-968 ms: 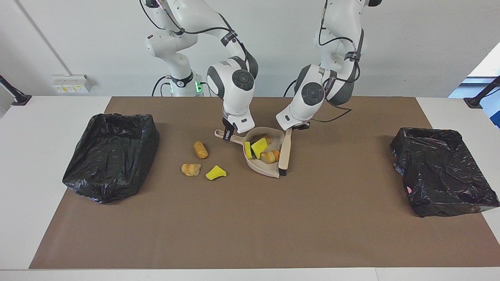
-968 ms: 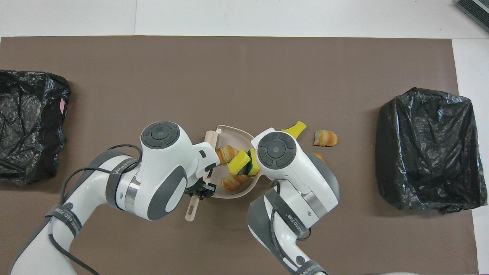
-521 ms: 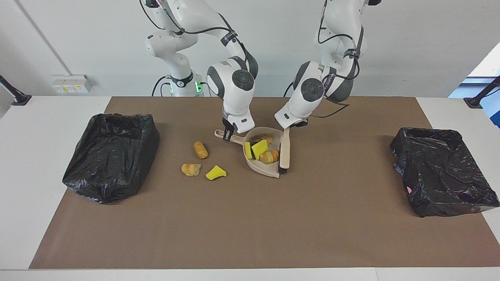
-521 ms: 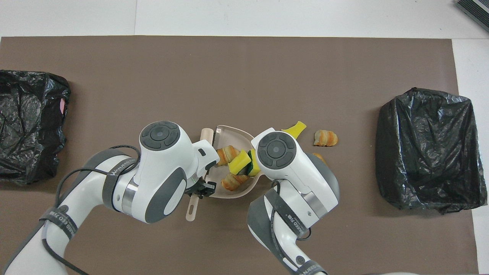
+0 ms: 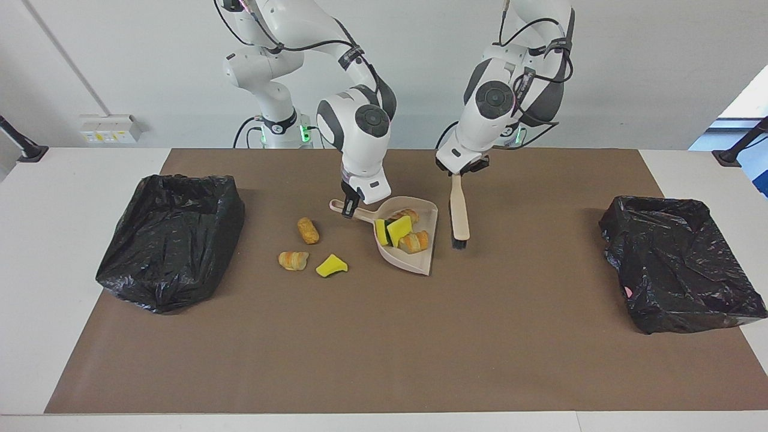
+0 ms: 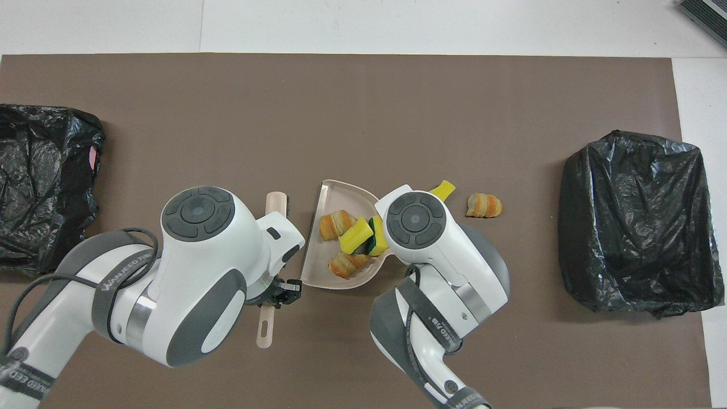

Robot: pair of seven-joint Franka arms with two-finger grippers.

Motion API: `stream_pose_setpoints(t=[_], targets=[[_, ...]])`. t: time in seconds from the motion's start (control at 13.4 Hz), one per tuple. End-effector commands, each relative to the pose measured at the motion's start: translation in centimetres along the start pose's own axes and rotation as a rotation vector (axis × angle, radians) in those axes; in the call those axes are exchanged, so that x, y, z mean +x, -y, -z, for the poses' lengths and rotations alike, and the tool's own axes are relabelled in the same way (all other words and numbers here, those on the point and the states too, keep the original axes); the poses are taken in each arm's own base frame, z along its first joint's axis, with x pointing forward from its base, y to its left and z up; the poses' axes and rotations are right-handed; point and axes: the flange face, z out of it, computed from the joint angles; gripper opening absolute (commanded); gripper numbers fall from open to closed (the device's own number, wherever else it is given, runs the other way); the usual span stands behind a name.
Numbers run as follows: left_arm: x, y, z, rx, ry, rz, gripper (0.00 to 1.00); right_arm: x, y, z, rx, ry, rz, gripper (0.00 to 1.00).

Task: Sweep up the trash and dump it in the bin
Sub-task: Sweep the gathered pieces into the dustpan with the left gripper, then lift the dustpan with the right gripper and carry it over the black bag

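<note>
The beige dustpan (image 5: 416, 261) (image 6: 317, 268) lies on the brown mat, with my right gripper (image 5: 349, 210) shut on its handle. Inside it lie several pieces of trash: a yellow sponge chunk (image 5: 399, 228) (image 6: 358, 236) and pastry pieces (image 5: 415, 240) (image 6: 337, 222). Three more pieces of trash sit on the mat toward the right arm's end: a pastry roll (image 5: 308, 230), a croissant bit (image 5: 293, 260) (image 6: 484, 205) and a yellow chunk (image 5: 332, 265) (image 6: 443, 187). My left gripper (image 5: 458, 173) (image 6: 279, 294) is shut on the beige brush (image 5: 459, 210) (image 6: 275, 203), which hangs bristles-down over the mat beside the dustpan.
Two bins lined with black bags stand at the ends of the mat, one at the right arm's end (image 5: 171, 240) (image 6: 633, 221), one at the left arm's end (image 5: 678, 264) (image 6: 45, 182). In the overhead view the right arm's wrist hides the dustpan handle.
My left gripper has lifted the brush up off the dustpan's edge and carried it toward the left arm's end. The dustpan, its load and my right gripper have stayed put.
</note>
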Motion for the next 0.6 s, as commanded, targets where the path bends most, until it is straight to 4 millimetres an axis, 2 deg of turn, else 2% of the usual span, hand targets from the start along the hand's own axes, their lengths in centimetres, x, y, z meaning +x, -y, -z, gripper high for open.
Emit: stream_pose_setpoints(t=[0.0, 0.07, 0.22, 0.52], targets=[[-3.8, 0.3, -1.1, 0.027, -0.019, 0.063, 0.00, -3.5, -1.8, 3.5, -0.009, -0.049, -0.075, 0.00], [-5.3, -0.5, -1.9, 0.041, -0.027, 0.039, 0.00, -4.8, -2.5, 4.3, -0.013, -0.056, -0.085, 0.00], [-7.3, -0.2, -3.5, 0.048, -0.043, 0.050, 0.00, -7.2, -3.8, 5.9, -0.017, -0.063, -0.095, 0.00], [-11.1, -3.7, -7.2, 0.047, -0.090, 0.096, 0.00, -13.0, -6.4, 9.4, -0.003, -0.058, -0.103, 0.00]])
